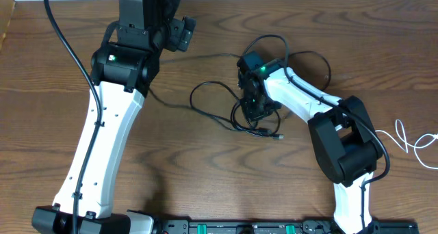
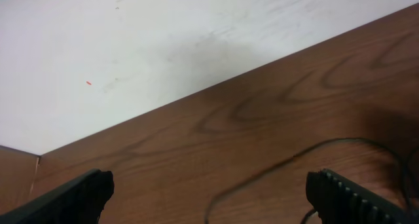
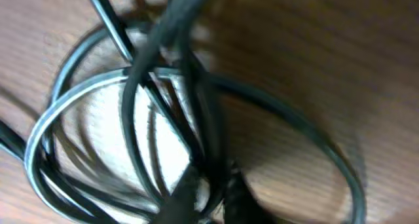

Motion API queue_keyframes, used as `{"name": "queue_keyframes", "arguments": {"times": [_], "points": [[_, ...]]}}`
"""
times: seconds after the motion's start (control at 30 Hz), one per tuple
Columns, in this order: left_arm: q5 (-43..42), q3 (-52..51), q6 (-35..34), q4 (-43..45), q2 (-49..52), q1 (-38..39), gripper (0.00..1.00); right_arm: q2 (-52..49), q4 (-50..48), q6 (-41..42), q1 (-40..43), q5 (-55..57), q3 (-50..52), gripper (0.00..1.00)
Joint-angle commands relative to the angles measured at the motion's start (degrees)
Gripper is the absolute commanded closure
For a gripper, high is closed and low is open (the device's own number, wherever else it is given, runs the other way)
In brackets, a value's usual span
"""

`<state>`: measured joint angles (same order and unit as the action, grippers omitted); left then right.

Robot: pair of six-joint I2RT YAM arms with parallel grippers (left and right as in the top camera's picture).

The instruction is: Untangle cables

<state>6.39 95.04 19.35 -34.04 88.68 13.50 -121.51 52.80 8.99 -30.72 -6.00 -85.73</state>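
Note:
A tangle of black cables (image 1: 241, 119) lies in the middle of the table, with loops reaching left (image 1: 205, 97) and up towards the back (image 1: 274, 39). My right gripper (image 1: 256, 111) points down into the tangle. Close up, its jaws (image 3: 209, 194) are pressed together with a dark strand (image 3: 163, 27) running into them above the coiled black loops (image 3: 85, 93). A white cable (image 1: 410, 141) lies apart at the right edge. My left gripper (image 1: 183, 32) hovers at the back, wide open (image 2: 209, 194), with nothing between its fingers (image 2: 85, 191). A black strand (image 2: 321, 149) curves on the wood beyond it.
The white wall (image 2: 163, 40) meets the table's far edge just past my left gripper. A small plug end (image 1: 277, 135) sticks out at the tangle's lower right. Bare brown wood (image 1: 191, 179) stretches in front of the tangle.

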Motion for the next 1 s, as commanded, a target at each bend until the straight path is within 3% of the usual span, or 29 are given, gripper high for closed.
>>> {"name": "queue_keyframes", "arguments": {"times": [0.0, 0.33, 0.63, 0.97], "points": [[0.7, -1.0, 0.1, 0.3, 0.0, -0.3, 0.01, -0.5, -0.5, 0.8, -0.1, -1.4, 1.5, 0.99], [0.7, -1.0, 0.1, 0.3, 0.0, -0.3, 0.02, 4.8, -5.7, 2.3, 2.4, -1.3, 1.2, 0.99], [0.0, -1.1, 0.1, 0.2, 0.0, -0.2, 0.01, 20.1, -5.4, 2.0, 10.4, 3.9, 0.4, 0.99], [-11.8, -1.1, 0.1, -0.8, 0.1, -0.2, 0.01, 30.1, -4.5, 0.2, 15.0, 4.0, 0.3, 0.99]]}}
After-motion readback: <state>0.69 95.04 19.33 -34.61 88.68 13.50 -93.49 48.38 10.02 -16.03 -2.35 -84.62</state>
